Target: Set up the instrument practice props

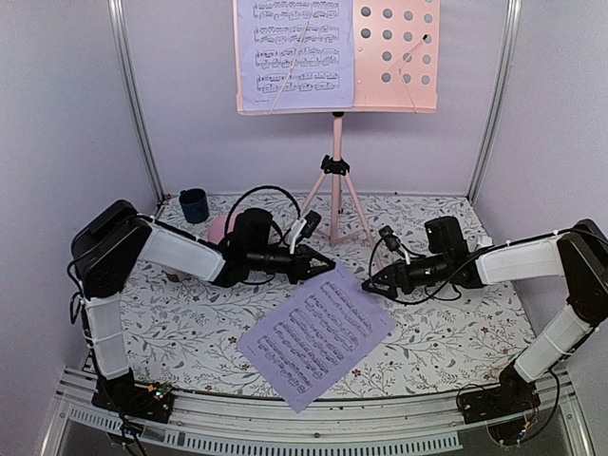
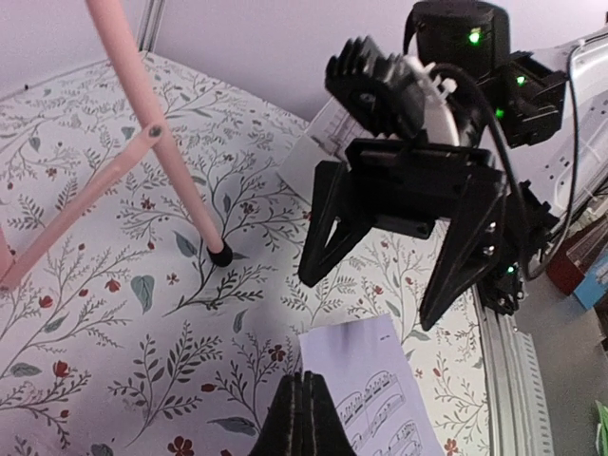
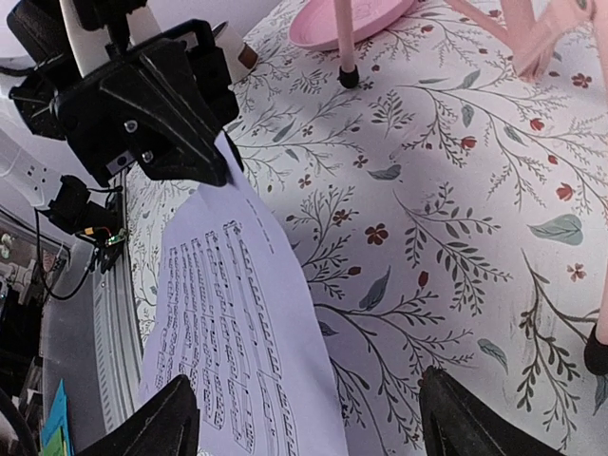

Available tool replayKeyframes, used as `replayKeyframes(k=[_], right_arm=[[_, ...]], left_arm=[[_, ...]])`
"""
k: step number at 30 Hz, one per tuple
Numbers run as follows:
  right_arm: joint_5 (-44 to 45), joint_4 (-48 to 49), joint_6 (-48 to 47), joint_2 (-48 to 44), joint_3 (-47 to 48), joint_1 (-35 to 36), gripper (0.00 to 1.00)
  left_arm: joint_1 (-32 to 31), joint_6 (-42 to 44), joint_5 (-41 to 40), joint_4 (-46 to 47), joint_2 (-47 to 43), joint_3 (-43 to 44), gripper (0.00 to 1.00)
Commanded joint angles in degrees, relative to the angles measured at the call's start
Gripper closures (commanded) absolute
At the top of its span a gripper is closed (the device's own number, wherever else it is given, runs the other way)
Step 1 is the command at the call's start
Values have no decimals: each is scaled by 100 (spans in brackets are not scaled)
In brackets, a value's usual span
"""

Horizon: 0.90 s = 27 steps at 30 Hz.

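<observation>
Sheet music page (printed staves).

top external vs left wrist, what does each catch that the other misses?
Top external only: stand desk with a mounted sheet, blue cup. Left wrist only: green lights on the right arm. Both: loose sheet, pink tripod, open right gripper, left gripper shut on the loose sheet's corner.

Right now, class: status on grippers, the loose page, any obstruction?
Left gripper shut on corner of loose page. Right gripper open, at its edge. Music stand legs close behind.
</observation>
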Motion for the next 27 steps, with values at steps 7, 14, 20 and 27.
replayKeyframes(k=[7, 14, 20, 27], right_arm=[[-202, 233, -634, -504, -117, 539, 43], [-174, 205, -631, -734, 13, 619, 77], [100, -361, -754, -834, 389, 860, 100], [754, -1437, -1481, -1059, 944, 1291, 100]], left_arm=[[-30, 532, 405, 1002, -884, -600, 100], [-27, 539, 410, 1306, -1208, -899, 100], [-29, 697, 422, 935, -1476, -979, 92], [-25, 1735, 215, -749, -2101, -994, 51]])
